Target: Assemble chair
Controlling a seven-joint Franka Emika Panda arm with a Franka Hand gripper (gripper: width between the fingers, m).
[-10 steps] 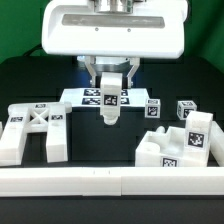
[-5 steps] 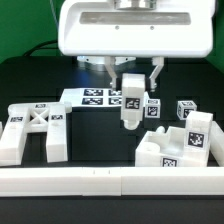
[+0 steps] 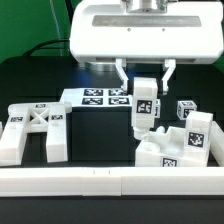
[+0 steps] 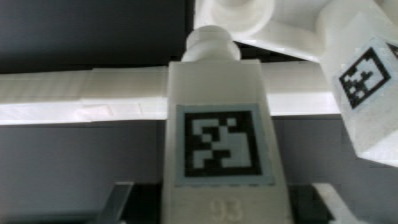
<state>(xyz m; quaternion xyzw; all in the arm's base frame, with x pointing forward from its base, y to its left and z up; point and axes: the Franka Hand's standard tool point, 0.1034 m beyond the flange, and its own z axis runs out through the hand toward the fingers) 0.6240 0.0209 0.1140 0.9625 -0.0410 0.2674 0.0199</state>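
Observation:
My gripper is shut on a white chair leg with a square tag and holds it upright above the table. The leg's lower end hangs just above the left edge of the chunky white seat block at the exterior view's right. In the wrist view the leg runs out from between the gripper fingers, its rounded end pointing at a tagged white block. The X-braced frame lies at the exterior view's left.
The marker board lies at the back centre. Two small tagged white pieces stand at the back right, one partly behind the leg. A long white border rail runs along the front and shows in the wrist view.
My gripper has carried the leg steadily toward the exterior view's right, from over the marker board to beside the seat block. The other parts have not moved.

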